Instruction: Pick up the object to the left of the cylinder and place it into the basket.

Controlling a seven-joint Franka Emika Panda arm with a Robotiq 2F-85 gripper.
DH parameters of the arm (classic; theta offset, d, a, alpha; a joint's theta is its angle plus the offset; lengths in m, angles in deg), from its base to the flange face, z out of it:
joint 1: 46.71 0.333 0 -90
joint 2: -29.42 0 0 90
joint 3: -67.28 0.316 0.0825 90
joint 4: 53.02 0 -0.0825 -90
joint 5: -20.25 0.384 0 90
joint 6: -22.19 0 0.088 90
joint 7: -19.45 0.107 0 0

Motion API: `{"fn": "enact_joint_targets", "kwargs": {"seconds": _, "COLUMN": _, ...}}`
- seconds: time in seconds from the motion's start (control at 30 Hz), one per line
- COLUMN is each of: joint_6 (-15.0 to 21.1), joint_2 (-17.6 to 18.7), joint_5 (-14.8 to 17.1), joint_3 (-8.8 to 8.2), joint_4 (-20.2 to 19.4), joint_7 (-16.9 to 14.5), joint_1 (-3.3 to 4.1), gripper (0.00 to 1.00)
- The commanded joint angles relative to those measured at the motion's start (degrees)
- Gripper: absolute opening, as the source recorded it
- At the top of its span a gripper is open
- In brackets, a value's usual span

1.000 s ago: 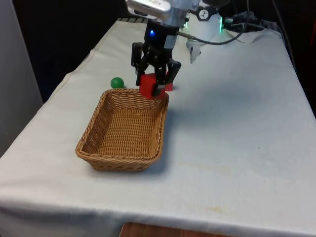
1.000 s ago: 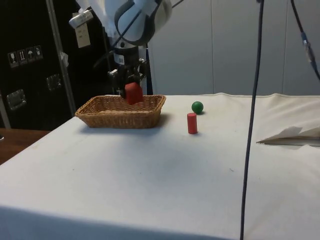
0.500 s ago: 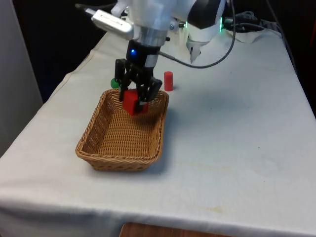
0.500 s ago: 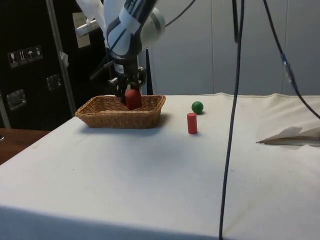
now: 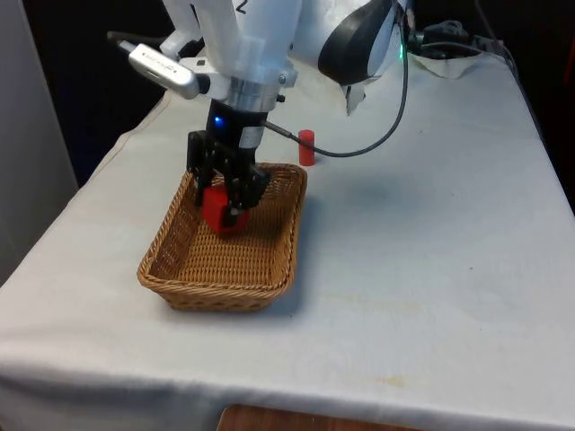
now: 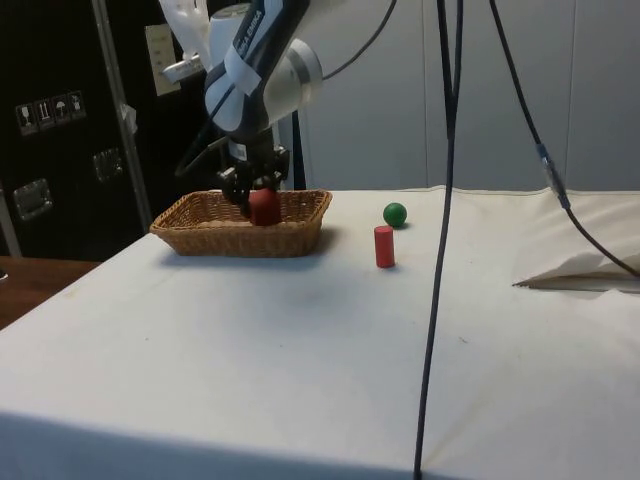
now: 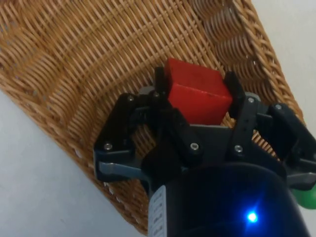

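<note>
Gripper [image 5: 225, 199], jaws clamped on red block [image 5: 218, 209], centre-left over wicker basket [image 5: 171, 274]: lower near the weave, then open.

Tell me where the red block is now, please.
The red block is held between the fingers of the gripper, inside the wicker basket, near its far end in the front view.

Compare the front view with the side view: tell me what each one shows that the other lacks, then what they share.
Front view alone: the basket's woven floor under the red block. Side view alone: the green ball on the cloth, beyond the red cylinder. Both: the gripper shut on the block, low inside the basket, with the cylinder standing upright outside it.
</note>
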Motion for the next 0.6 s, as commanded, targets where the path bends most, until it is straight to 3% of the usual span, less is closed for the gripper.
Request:
{"fn": "enact_joint_targets", "kwargs": {"seconds": 0.0, "joint_6": -0.29, "joint_2": -0.23, "joint_5": 0.17, "joint_3": 0.29, "joint_4": 0.11, "joint_7": -0.23, "joint_1": -0.17, "gripper": 0.09}}
{"fn": "enact_joint_targets", "kwargs": {"seconds": 0.1, "joint_6": -0.17, "joint_2": -0.06, "joint_5": 0.17, "joint_3": 0.17, "joint_4": 0.17, "joint_7": -0.17, "joint_1": -0.11, "gripper": 0.09}}
{"fn": "enact_joint_targets", "kwargs": {"seconds": 0.27, "joint_6": 0.00, "joint_2": 0.06, "joint_5": 0.06, "joint_3": -0.06, "joint_4": 0.06, "joint_7": 0.00, "joint_1": 0.11, "gripper": 0.54}}
{"fn": "enact_joint_targets", "kwargs": {"seconds": 0.3, "joint_6": -0.11, "joint_2": 0.17, "joint_5": 0.11, "joint_3": 0.06, "joint_4": 0.23, "joint_7": -0.06, "joint_1": -0.11, "gripper": 0.54}}
{"fn": "enact_joint_targets", "kwargs": {"seconds": 0.4, "joint_6": -0.06, "joint_2": 0.17, "joint_5": 0.11, "joint_3": 0.06, "joint_4": 0.23, "joint_7": -0.06, "joint_1": -0.06, "gripper": 0.83}}
{"fn": "enact_joint_targets", "kwargs": {"seconds": 0.43, "joint_6": -0.06, "joint_2": 0.23, "joint_5": 0.11, "joint_3": 0.06, "joint_4": 0.23, "joint_7": -0.06, "joint_1": -0.06, "gripper": 0.99}}
{"fn": "enact_joint_targets", "kwargs": {"seconds": 0.57, "joint_6": -0.06, "joint_2": 0.23, "joint_5": 0.11, "joint_3": 0.00, "joint_4": 0.23, "joint_7": -0.06, "joint_1": -0.06, "gripper": 1.00}}
